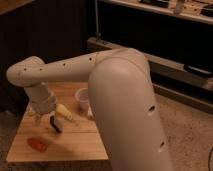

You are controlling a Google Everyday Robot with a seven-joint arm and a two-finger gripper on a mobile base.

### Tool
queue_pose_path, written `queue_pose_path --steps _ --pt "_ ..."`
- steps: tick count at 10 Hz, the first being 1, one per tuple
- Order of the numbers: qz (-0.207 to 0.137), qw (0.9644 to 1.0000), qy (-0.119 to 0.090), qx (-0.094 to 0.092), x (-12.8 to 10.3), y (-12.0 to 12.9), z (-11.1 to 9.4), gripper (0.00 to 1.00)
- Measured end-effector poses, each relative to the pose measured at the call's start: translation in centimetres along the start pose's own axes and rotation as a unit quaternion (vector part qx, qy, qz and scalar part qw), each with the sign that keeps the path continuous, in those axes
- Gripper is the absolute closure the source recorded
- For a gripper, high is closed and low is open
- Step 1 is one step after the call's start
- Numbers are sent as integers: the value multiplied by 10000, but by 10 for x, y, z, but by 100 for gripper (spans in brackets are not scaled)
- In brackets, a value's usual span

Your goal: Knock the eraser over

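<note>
A pale robot arm (pixel 75 67) reaches in from the right, bends at an elbow above the left edge of the wooden worktop (pixel 75 142) and drops toward the boards. At its end the tool (pixel 43 116) hangs low over the left half of the worktop, roughly midway between the far and near edges. How wide the tool is set I cannot tell, as it shows only as a pale lump in the dim light. It holds nothing that can be made out.

The eraser (pixel 56 125), a small dark block, sits near the middle of the worktop, just beside the tool on its right and slightly nearer the front edge. It seems to be tilted rather than lying flat, though the view is too poor to be sure, and whether the tool touches it I cannot tell.

A pale yellow finger of the tool shows just beyond the eraser, toward the far edge. A plastic cup (pixel 82 98) stands upright near the far right corner, beside the bulk of the arm. An orange-red oblong object (pixel 37 144) lies flat close to the near left corner, well apart from the eraser
</note>
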Motion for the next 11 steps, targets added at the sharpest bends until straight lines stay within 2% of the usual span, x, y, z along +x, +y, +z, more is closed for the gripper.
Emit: queue_pose_path --steps 1,2,4,5,6,8,9,10,11 --pt "7 10000 5 12 0 0 0 25" --pt "64 9999 85 72 4 2 4 38" --pt "100 9996 178 186 9 3 13 57" --pt "111 9995 200 218 11 3 16 66" --pt "128 9993 233 248 13 3 21 80" --pt "219 9991 221 299 18 8 29 97" --pt "310 9987 187 369 21 13 34 100" --pt "429 9976 129 523 24 18 39 100" --pt "568 9953 123 773 30 25 43 100"
